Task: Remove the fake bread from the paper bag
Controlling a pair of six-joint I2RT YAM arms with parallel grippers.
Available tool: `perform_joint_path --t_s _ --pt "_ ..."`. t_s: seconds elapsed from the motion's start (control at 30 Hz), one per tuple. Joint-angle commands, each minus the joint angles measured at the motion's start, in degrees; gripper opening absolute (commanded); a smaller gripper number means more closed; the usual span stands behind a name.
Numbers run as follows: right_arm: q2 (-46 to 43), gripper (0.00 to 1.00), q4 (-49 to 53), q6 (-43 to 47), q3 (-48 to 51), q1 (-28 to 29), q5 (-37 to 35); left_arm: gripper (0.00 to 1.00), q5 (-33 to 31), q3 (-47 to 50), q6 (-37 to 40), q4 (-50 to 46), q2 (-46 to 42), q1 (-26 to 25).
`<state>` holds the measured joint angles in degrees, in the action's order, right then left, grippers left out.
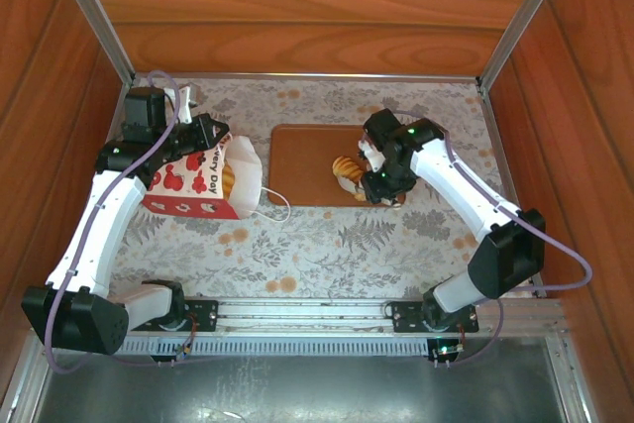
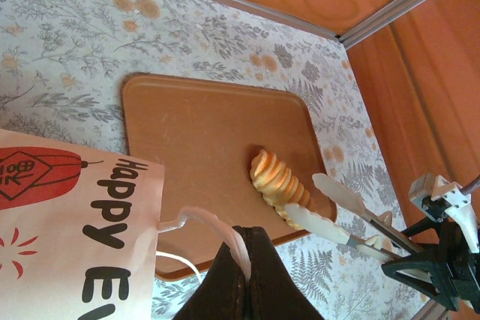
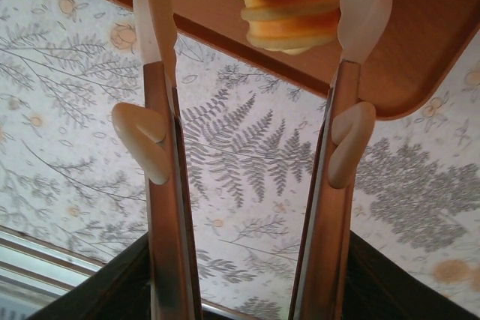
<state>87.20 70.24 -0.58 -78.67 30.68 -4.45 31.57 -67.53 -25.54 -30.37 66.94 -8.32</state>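
- The left claw (image 2: 247,269) was clamped shut on one cord handle (image 2: 201,222) of the paper bag (image 2: 67,230).
- The bag lay on its side on the flowered tablecloth (image 1: 327,245), just left of the tray (image 1: 302,151), with its mouth facing the tray.
- The right claw (image 3: 255,5) stood open astride a croissant (image 3: 289,5) that sat at the near edge of the tray. One finger lay against the croissant and the other stood clear of it.
- Risk: the croissant sat close to the tray's lip, so the touching finger could drag it off onto the cloth as the claw lifted away.
- Risk: the thin cord could slip from the left claw, or a pull on it could tip the bag's mouth shut, which would make the next reach harder.
- The right wrist view showed the gap beside the croissant, which the overhead view was too coarse to show.
- The left wrist view showed the cord pinched between its dark fingers.
- The overhead view showed something golden in the bag's mouth (image 1: 229,180), likely more bread, so I judged the task unfinished.
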Motion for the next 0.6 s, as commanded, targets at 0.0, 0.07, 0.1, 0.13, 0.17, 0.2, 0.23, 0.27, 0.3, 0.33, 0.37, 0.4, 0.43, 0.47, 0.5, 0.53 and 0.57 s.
perform_joint_path --t_s 0.0,0.07,0.1,0.13,0.17,0.2,0.23,0.27,0.3,0.33,0.37,0.4,0.43,0.47,0.5,0.53,0.57 --pt "2.4 0.58 0.4 7.2 -3.5 -1.2 -4.2 0.00 0.1 0.2 0.0 1.8 -1.4 -0.3" --pt "3.7 0.58 0.6 8.0 -5.0 -1.8 -3.9 0.00 0.2 0.1 -0.1 1.8 -1.5 -0.3" --pt "4.3 0.58 0.8 8.5 -5.5 -1.9 -3.4 0.00 0.0 0.1 -0.1 1.8 -1.6 -0.3" --pt "4.8 0.58 0.7 8.9 -5.7 -1.9 -3.3 0.00 -0.1 0.1 -0.1 1.8 -1.6 -0.3" --pt "5.3 0.58 0.8 9.1 -5.7 -2.0 -3.5 0.00 -0.2 0.2 -0.1 1.8 -1.7 -0.2" --pt "5.8 0.58 0.9 9.3 -5.7 -2.1 -3.6 0.00 -0.2 0.2 -0.1 1.8 -1.8 -0.3" --pt "6.3 0.58 1.2 9.3 -5.9 -2.2 -3.5 0.00 -0.2 0.2 -0.1 1.8 -1.8 -0.2" --pt "6.7 0.57 1.5 9.3 -6.0 -2.3 -3.4 0.00 -0.3 0.2 -0.1 1.8 -1.7 -0.3" --pt "7.1 0.58 1.7 9.2 -6.0 -2.3 -3.1 0.00 -0.3 0.3 -0.1 1.8 -1.6 -0.3" --pt "7.4 0.58 1.6 9.0 -5.9 -2.4 -2.6 0.00 -0.2 0.3 0.0 1.8 -1.6 -0.2" --pt "7.6 0.58 1.6 8.9 -5.8 -2.5 -2.1 0.00 -0.2 0.2 -0.1 1.8 -1.5 -0.3" --pt "7.6 0.58 1.6 8.8 -5.9 -2.5 -1.4 0.00 -0.2 0.2 -0.1 1.8 -1.4 -0.2" --pt "7.5 0.58 1.5 8.6 -5.9 -2.5 -0.9 0.00 -0.2 0.2 -0.2 1.8 -1.4 -0.2" --pt "8.9 0.58 1.5 8.4 -5.8 -2.5 -0.7 0.00 -0.1 0.1 -0.2 1.8 -1.5 -0.2" --pt "9.6 0.57 1.3 8.2 -5.9 -2.6 -0.7 0.00 -0.1 0.1 -0.2 1.8 -1.4 -0.2" --pt "9.8 0.55 1.2 7.6 -6.1 -2.7 -1.1 0.00 -0.1 0.1 -0.2 1.8 -1.5 -0.3" --pt "10.1 0.55 1.3 7.1 -6.4 -2.9 -0.9 0.00 -0.1 0.0 -0.2 1.7 -1.5 -0.3"
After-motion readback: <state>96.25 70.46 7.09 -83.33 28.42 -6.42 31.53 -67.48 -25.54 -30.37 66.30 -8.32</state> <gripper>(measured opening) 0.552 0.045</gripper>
